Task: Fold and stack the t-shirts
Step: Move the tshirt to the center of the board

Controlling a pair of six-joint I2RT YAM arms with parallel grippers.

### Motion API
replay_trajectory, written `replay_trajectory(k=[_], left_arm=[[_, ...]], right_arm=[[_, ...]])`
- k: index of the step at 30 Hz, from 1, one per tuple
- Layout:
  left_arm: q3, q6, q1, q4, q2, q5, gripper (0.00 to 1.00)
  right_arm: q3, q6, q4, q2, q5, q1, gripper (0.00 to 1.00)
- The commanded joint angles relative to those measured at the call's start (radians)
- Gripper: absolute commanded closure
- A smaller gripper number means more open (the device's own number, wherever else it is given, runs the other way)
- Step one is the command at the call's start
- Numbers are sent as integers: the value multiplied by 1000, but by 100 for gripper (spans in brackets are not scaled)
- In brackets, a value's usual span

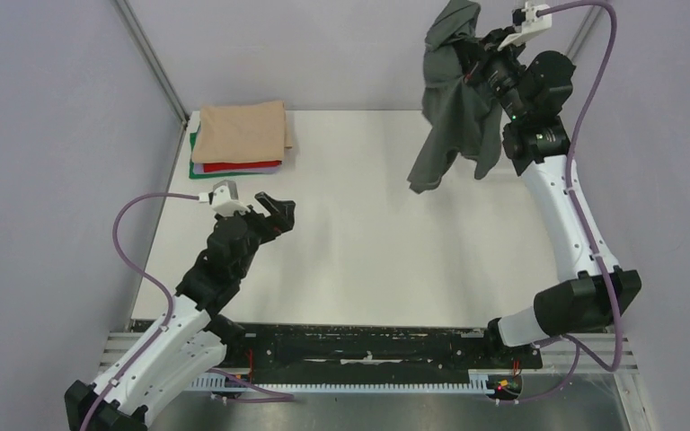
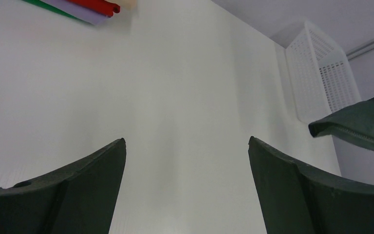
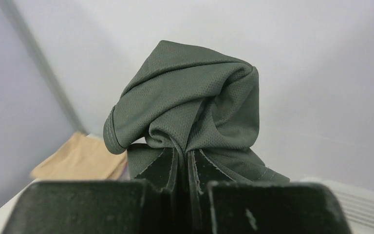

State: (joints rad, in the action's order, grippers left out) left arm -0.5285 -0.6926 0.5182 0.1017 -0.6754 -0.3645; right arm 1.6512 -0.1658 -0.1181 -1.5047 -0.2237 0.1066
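Grey mesh t-shirt (image 1: pixel 456 126) dangling from right pincer (image 3: pixel 187 168), clamped on bunched fold.
Soft, light, floppy; prob. needs regrip at hem w/ left pincer (image 2: pixel 186 141), wide open, empty.

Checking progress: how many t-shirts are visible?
5: grey one hanging from the right fingers; tan, red, lavender, green stacked at far left. Others may hide inside.

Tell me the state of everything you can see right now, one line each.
Left gripper: open, empty.
Right gripper: shut on grey shirt.
Grey shirt: unfolded, bunched, hanging in the air.
Tan shirt: folded, top of stack.
Red shirt: folded, under the tan.
Green shirt: folded, lowest showing in stack.
Basket: contents cannot be told.
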Motion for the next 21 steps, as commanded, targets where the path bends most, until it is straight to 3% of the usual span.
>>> replay_trajectory(k=[1,7,11,16,21], left_arm=[[-7,-50,-3,73,58,-18,0],[-7,-69,-3,129,124,-19,0],[-6,-72,-3,149,144,-10,0],[-10,-65,-3,171,152,6,0],[-7,-59,-3,169,152,23,0]], right_arm=[[-83,-16,45,123,-155,76,100],[-258,-129,4,246,-165,223,100],[-409,-199,-112,316,-160,327,100],[-456,-186,-109,350,-144,430,100],[-500,-214,-87,340,-145,453,100]])
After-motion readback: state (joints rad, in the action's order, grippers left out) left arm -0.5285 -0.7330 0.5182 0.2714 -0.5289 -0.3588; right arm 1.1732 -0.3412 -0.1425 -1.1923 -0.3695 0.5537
